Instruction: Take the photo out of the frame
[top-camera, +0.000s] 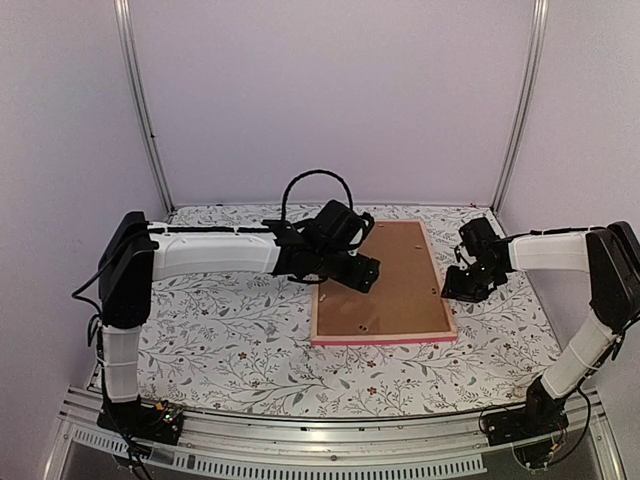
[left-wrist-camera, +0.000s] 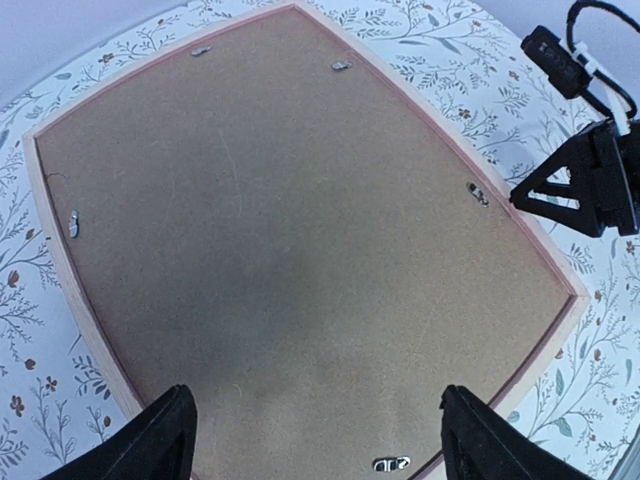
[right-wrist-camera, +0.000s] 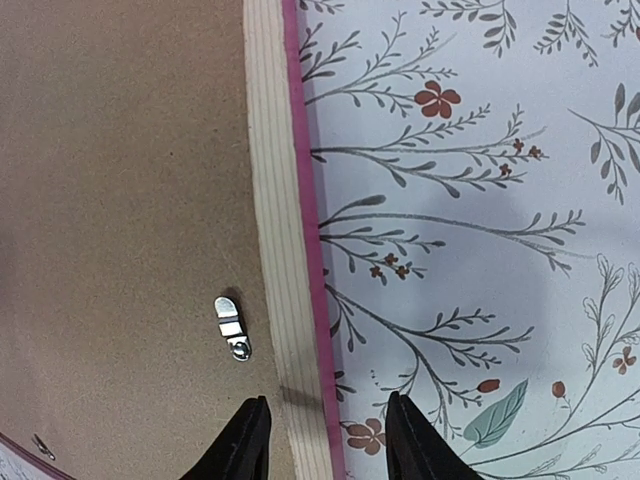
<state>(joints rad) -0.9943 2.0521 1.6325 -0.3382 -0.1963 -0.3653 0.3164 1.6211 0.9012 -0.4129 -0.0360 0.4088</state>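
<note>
Uniquely, right wrist shows right pincer (right-wrist-camera: 327, 405) released astride frame (right-wrist-camera: 270, 200); left pincer (left-wrist-camera: 317, 395) released.

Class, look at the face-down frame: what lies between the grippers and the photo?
The brown backing board covers the whole back of the frame, with small metal clips at its edges. The photo itself is not visible.

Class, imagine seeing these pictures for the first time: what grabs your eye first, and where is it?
The frame, a thin pink rim showing, lies face down right of centre on the flowered cloth, with its brown backing board up. The left hand hangs open above the board. The right hand straddles the frame's right edge beside a small metal clip.
</note>
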